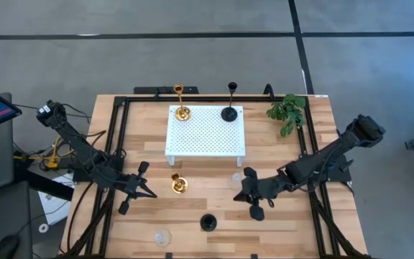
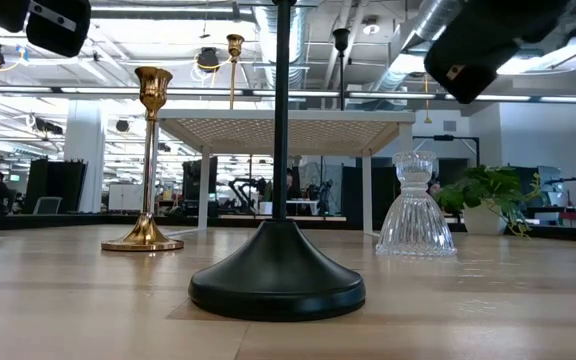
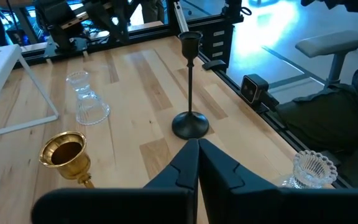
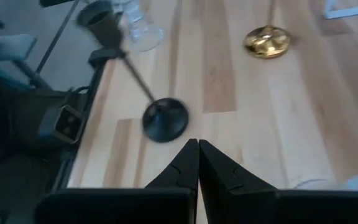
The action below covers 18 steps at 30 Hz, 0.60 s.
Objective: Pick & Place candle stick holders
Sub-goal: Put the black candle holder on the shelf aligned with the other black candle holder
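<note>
Gold and black stand sorted already on the white platform (image 1: 205, 132): from above, one gold holder (image 1: 182, 113) and one black holder (image 1: 229, 113) sit on its far edge. Four wait on the wooden surface (image 1: 293, 230): a second gold holder (image 1: 179, 185) in front of the platform, a second black holder (image 1: 207, 222) nearer the front edge, a glass holder (image 1: 163, 237) at the front left, and another glass holder (image 1: 236, 179) just beside the right tool (image 1: 246, 194). The left tool (image 1: 152, 194) hangs close to the loose gold one, on its left.

Down at surface level, the black holder fills the middle, gold stem left, glass right; the arms are only dark blurs overhead.

Left wrist view: left tool fingers pressed together, empty, the gold cup (image 3: 64, 154) near them and off to one side.

Right wrist view: fingers pressed together too, empty, the black base (image 4: 165, 119) just ahead.

My call: a pick is due. The tool must spread first, then come in level on the thin stem, low near the base, and lift straight so nothing tips its neighbours.
</note>
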{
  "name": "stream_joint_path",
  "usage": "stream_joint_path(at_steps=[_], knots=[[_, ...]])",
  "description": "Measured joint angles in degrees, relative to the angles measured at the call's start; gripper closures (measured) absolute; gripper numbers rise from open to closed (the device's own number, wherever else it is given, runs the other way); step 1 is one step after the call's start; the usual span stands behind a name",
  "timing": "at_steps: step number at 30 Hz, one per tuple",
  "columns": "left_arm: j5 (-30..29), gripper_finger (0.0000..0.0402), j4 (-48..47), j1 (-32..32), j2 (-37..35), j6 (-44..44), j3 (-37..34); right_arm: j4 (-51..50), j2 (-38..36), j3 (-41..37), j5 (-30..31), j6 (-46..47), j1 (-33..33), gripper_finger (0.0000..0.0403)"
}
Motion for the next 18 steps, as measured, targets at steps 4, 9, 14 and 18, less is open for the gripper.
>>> stream_joint_path(at_steps=[4, 9, 14, 18], knots=[[0.0, 0.0392, 0.2, 0.0, 0.0, 0.0, 0.0, 0.0, 0.0, 0.0, 0.1, 0.0, -2.8, 0.0403], [0.0, 0.0394, 0.4, 0.0, 0.0, 0.1, 0.0, 0.0, 0.0, 0.0, -0.2, 0.3, -5.4, 0.0403], [0.0, 0.0392, 0.5, 0.0, 0.0, 0.2, 0.0, 0.7, 0.0, 0.0, -4.7, -1.7, -6.2, 0.0403], [0.0, 0.0396, 0.9, 0.0, 0.0, 0.2, 0.0, 2.3, 0.3, 0.0, -5.0, -1.7, -5.8, 0.0403]])
